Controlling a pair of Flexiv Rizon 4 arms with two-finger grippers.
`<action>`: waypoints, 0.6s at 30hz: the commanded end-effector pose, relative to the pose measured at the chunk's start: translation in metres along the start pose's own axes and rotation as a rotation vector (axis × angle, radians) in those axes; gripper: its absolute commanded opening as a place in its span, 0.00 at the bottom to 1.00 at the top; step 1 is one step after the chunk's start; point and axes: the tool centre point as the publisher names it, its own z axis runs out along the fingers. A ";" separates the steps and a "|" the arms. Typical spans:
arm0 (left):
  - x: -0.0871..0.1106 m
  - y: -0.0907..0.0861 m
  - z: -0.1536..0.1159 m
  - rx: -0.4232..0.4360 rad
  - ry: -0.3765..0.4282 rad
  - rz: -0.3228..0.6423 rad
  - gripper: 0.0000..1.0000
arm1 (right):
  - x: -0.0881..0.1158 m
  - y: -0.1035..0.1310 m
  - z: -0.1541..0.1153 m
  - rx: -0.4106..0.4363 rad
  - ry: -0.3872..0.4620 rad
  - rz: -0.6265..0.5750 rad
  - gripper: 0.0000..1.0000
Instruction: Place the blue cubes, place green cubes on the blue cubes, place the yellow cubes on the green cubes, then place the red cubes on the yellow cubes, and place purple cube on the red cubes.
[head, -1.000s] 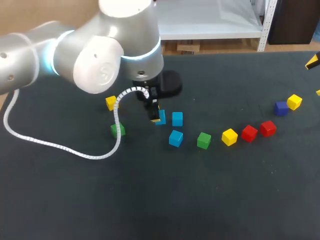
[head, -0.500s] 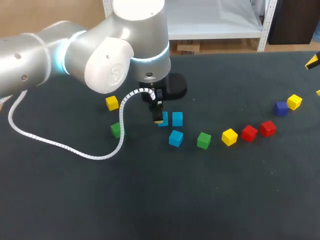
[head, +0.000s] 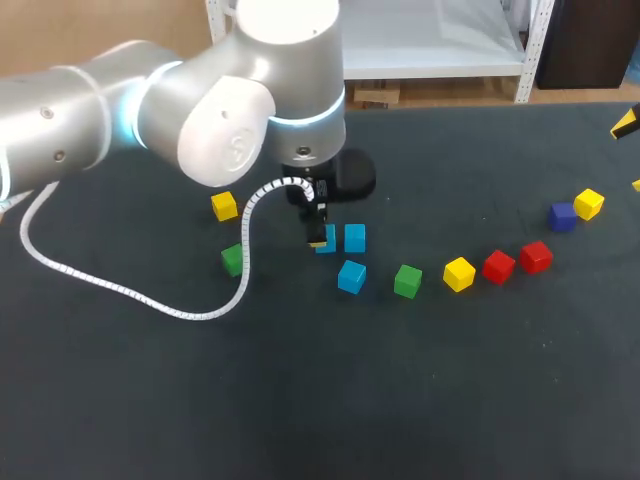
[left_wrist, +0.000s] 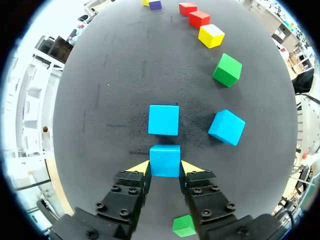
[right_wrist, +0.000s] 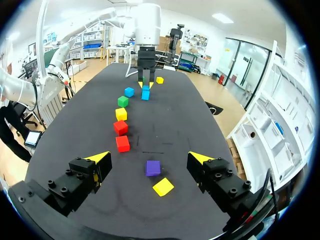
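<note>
My left gripper is shut on a blue cube, both yellow tips pressing its sides, low over the table. Just ahead of it lies a second blue cube, with a narrow gap between the two. A third blue cube sits tilted off to the side. In the head view the held blue cube is just left of the second one. A curved row runs right: green cube, yellow cube, two red cubes, purple cube. My right gripper stands open off to the right of the purple cube.
Left of my left gripper lie a yellow cube and a green cube, with the arm's white coiled cable trailing across the mat. Another yellow cube sits by the purple one. The near half of the dark mat is bare.
My left arm has shifted a little to the right with the blue cube in its grip, bringing it closer to the second blue cube. The right gripper has stayed put.
</note>
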 end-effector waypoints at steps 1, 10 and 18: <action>-0.002 0.003 0.001 0.007 0.008 0.002 0.00 | -0.001 0.002 0.000 0.004 0.001 -0.001 1.00; -0.002 0.004 0.002 0.007 0.011 0.000 0.00 | -0.001 0.002 0.000 0.004 0.001 -0.001 1.00; 0.000 0.004 0.004 0.012 0.015 0.001 0.00 | -0.001 0.002 0.000 0.004 0.001 -0.001 1.00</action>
